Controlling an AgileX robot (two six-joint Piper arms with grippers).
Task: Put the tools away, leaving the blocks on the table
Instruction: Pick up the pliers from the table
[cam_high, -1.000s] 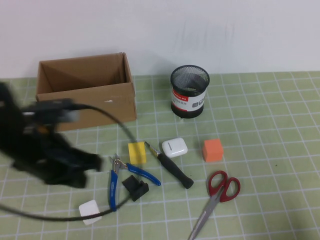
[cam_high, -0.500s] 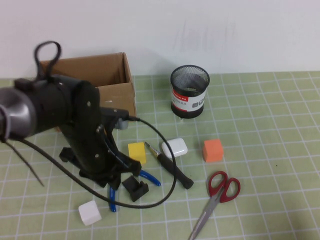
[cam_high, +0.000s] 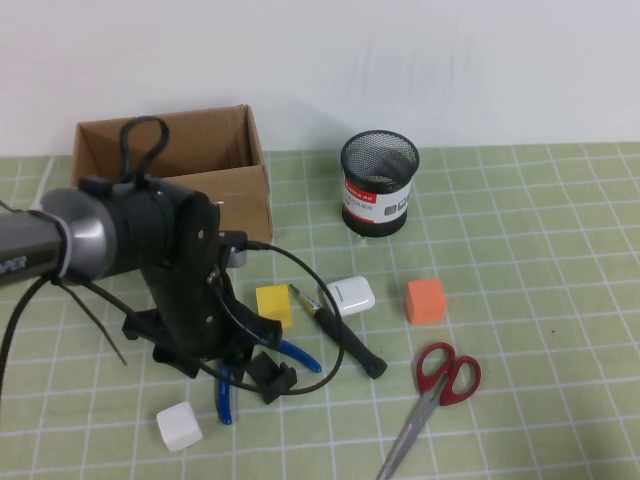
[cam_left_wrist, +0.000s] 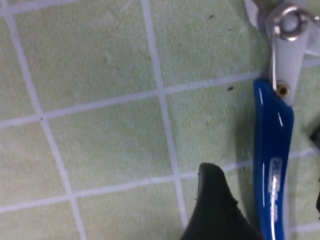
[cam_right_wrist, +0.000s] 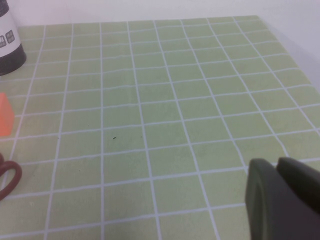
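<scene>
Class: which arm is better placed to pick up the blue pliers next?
Left. The left pincer hangs directly over the blue pliers; the right pincer sits apart from them, over bare mat.

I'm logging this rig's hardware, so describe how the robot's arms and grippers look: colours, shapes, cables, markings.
The left arm is matte black with a silver-grey cylindrical link bearing faint lettering. Black cables loop above it and trail over the table. The left gripper sits low over the pliers; the left wrist view shows one black finger. The right gripper shows only as dark grey, rounded moulded parts in the right wrist view.
</scene>
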